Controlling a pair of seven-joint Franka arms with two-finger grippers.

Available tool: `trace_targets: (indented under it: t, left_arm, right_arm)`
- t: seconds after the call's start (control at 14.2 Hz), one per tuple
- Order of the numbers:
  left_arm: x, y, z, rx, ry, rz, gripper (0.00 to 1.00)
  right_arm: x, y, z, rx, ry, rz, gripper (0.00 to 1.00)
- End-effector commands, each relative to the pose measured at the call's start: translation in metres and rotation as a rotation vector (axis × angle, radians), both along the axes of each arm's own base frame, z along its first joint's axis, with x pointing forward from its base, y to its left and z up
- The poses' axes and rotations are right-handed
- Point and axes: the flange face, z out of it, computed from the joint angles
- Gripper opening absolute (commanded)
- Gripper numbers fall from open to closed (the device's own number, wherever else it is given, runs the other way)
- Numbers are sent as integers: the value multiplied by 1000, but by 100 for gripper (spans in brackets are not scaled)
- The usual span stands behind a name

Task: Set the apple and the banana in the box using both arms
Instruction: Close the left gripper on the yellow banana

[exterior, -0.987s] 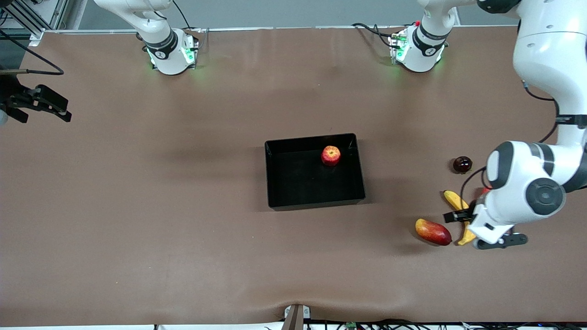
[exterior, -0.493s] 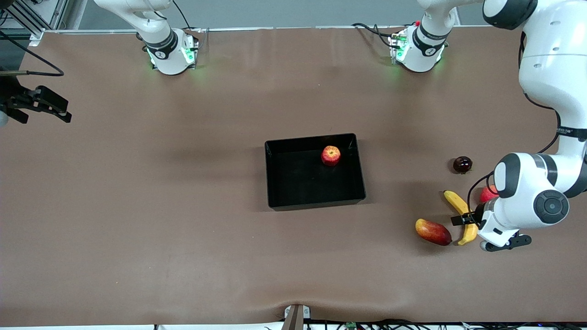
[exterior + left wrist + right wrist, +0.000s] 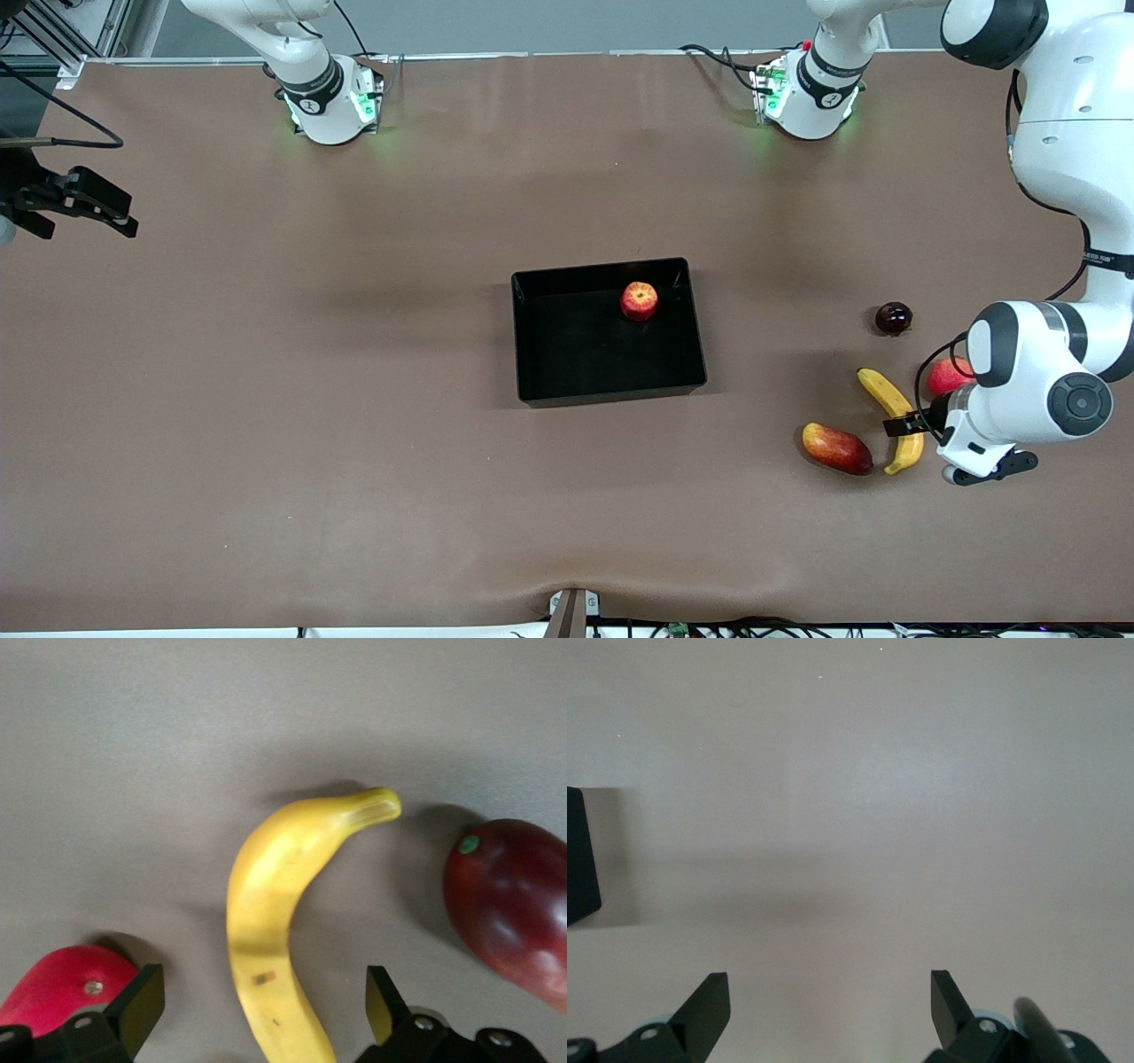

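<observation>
The small red apple (image 3: 639, 300) lies in the black box (image 3: 611, 391) at the table's middle, near the box's wall on the robots' side. The yellow banana (image 3: 880, 388) (image 3: 270, 921) lies on the table toward the left arm's end. My left gripper (image 3: 917, 427) (image 3: 264, 1010) hangs low over the banana's middle. It is open, with one finger on each side of the banana and neither touching it. My right gripper (image 3: 111, 213) (image 3: 831, 1001) waits open and empty over the right arm's end of the table.
A red-yellow mango-like fruit (image 3: 836, 447) (image 3: 514, 904) lies close beside the banana, on its box side. A pinkish-red round fruit (image 3: 946, 376) (image 3: 53, 988) sits on the banana's other flank, next to the left wrist. A dark round fruit (image 3: 893, 318) lies nearer the robots.
The left wrist has shifted a little toward the left arm's end of the table, uncovering the pinkish-red fruit. The right arm has not moved.
</observation>
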Motion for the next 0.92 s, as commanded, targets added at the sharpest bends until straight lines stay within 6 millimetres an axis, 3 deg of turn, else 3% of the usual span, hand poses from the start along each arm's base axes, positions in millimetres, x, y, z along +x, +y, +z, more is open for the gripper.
trace_targets:
  t: [0.0,0.21,0.49,0.63,0.85]
  left_arm:
    - [-6,4,-10,13,18,-5,100]
    - [-11,9,-24,4,1,0,100]
    - [-15,5,-43,-8,-5,-4,78]
    - [-15,5,-46,-10,-5,-4,57]
    - [-14,7,-39,-5,-13,-3,8]
  right_arm:
    - [0,-4,1,-23,-3,-21,100]
    - [0,-5,1,-23,-3,-23,100]
    - [0,-5,1,-21,-3,-24,100]
    - [0,-5,1,-21,-3,-24,100]
    - [0,-5,1,-21,-3,-24,100]
